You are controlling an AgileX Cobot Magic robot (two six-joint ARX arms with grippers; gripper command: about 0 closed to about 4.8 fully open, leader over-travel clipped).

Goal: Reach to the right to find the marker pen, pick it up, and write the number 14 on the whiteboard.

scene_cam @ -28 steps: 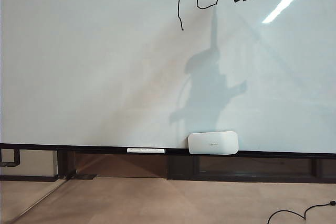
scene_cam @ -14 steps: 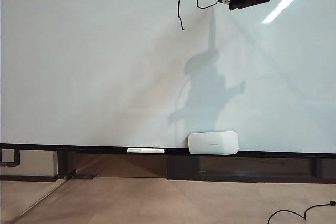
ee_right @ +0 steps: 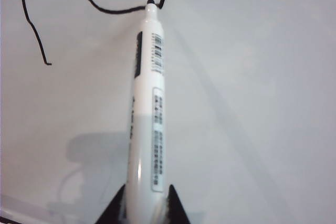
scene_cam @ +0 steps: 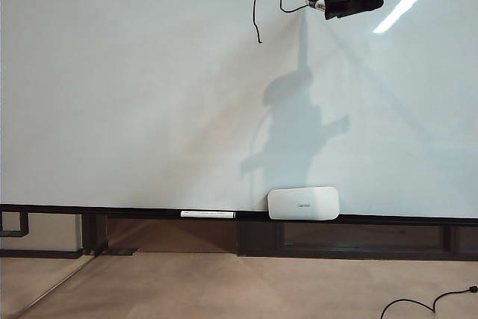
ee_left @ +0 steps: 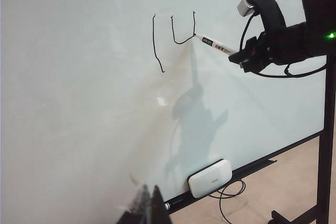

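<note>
Risk — the 4 lacks its long downstroke, and the marker pen point(ee_right: 147, 103) projects far beyond the fingers point(ee_right: 170, 203), so uneven pressure on the whiteboard point(scene_cam: 134, 95) could pivot it and smear or break the line. Right gripper point(ee_right: 144, 208): clenched on the pen's rear, tip touching the board at the 4's stroke, high up. Left gripper point(ee_left: 149, 203): also high up, away from the writing — jaws indistinct, cannot tell.

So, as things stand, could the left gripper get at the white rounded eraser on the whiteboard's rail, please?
Probably yes: the left gripper sits beside the glossy whiteboard, nothing lies between it and the white rounded eraser, and the right gripper works high up.
</note>
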